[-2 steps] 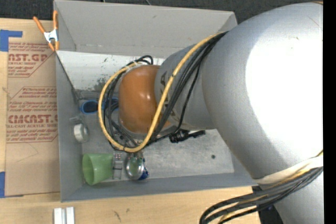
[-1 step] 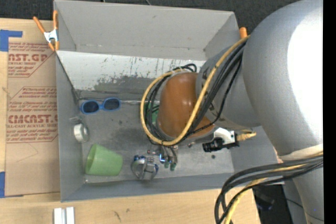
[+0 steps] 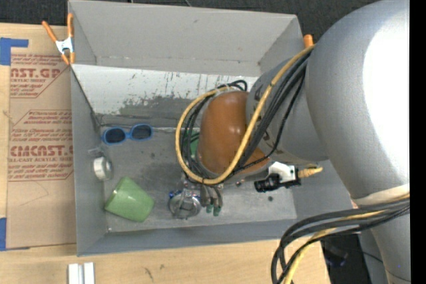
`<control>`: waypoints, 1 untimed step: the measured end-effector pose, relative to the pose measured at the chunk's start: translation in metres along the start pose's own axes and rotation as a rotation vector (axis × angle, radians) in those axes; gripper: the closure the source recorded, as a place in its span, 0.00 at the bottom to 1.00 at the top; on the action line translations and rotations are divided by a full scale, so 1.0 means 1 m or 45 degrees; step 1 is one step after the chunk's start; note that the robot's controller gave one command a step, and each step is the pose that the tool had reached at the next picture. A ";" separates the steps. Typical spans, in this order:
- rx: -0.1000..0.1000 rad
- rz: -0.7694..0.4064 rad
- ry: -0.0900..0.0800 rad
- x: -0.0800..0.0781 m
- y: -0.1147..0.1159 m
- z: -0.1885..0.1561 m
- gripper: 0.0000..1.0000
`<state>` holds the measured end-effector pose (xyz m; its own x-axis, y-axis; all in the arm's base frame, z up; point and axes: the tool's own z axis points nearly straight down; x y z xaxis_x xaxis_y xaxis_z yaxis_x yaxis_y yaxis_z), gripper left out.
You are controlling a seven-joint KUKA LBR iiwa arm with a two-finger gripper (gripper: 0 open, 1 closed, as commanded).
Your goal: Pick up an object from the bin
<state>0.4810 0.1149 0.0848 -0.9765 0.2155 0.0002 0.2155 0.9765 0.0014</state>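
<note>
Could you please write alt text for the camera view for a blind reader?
The robot arm reaches from the right into a grey bin, its pincer low by the front wall. Left of it lie a tipped green cup, a small silver roll and blue sunglasses.

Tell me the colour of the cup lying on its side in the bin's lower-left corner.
The cup is light green; the camera view shows it plainly.

bin (image 3: 183,30): grey metal, dark scuffed streaks on the far slope
sunglasses (image 3: 126,134): blue, far left
cup (image 3: 128,199): pale green, near left
small ring (image 3: 101,167): silvery, left
wrist cover (image 3: 223,130): orange-brown
cables (image 3: 181,143): black and yellow
arm (image 3: 366,96): silver-grey, right
</note>
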 end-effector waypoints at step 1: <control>-0.003 -0.014 -0.009 -0.014 0.000 -0.101 1.00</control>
<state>0.4952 0.1119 0.1855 -0.9787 0.2049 -0.0067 0.2049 0.9788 0.0034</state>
